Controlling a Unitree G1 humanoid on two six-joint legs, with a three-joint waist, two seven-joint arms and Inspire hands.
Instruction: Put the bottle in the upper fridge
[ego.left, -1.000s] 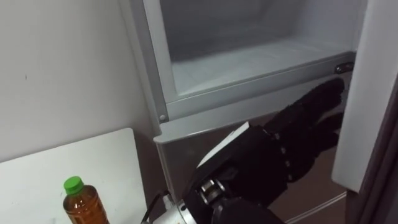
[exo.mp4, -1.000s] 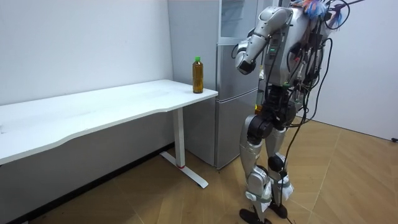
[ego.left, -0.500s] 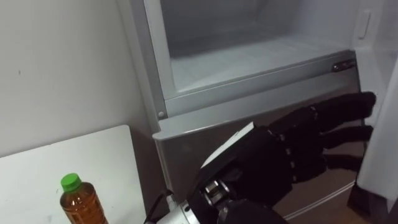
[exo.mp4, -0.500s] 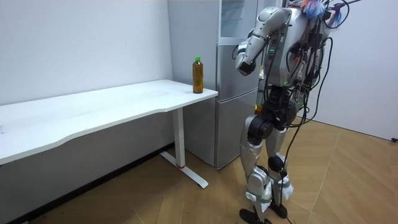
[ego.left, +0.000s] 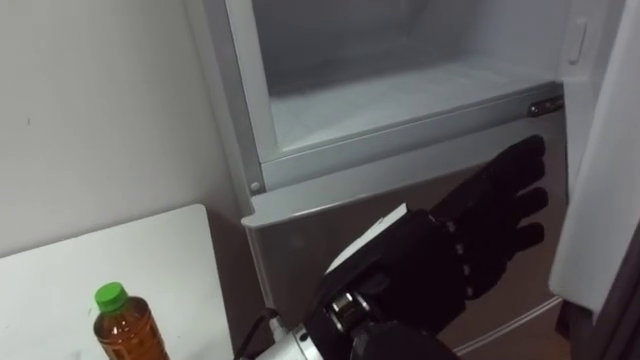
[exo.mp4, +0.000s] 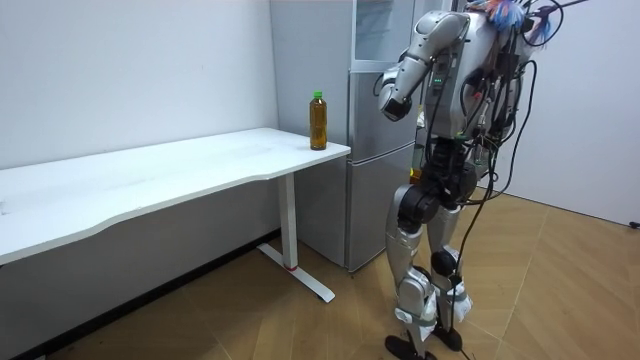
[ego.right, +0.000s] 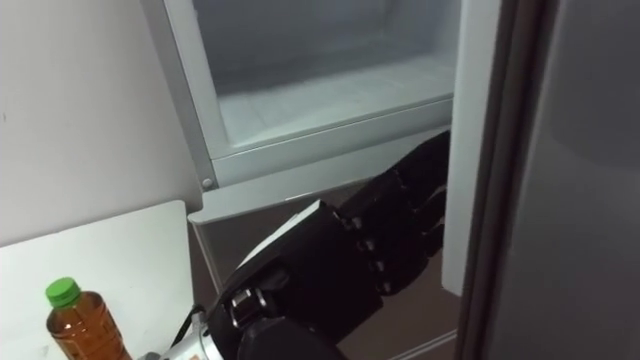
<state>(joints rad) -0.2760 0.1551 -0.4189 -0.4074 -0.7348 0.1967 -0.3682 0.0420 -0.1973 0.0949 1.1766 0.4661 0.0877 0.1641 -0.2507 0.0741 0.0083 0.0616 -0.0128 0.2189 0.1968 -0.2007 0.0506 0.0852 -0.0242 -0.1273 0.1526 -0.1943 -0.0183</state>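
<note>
Bottle: clear plastic bottle of amber drink with a green cap (ego.left: 122, 328), upright on the smooth white tabletop (ego.left: 150, 255), near the end beside the fridge.
Fridge: grey metal fridge (ego.left: 320, 225); its upper compartment (ego.left: 400, 95) stands open with a flat pale floor.
Bottle to hand: well apart, low to its left.
Left hand: black left hand (ego.left: 480, 240), fingers straight and slightly spread, empty, raised before the fridge's grey lower front; whether it touches, I cannot tell.

My two head cameras sit close against the fridge (ego.left: 330, 170) and look down into its open upper compartment, with the right eye nearer the door (ego.right: 540, 180). The room camera stands well back, facing the fridge's front. All three share the fridge and the tabletop (exo.mp4: 200, 165) corner beside it.
</note>
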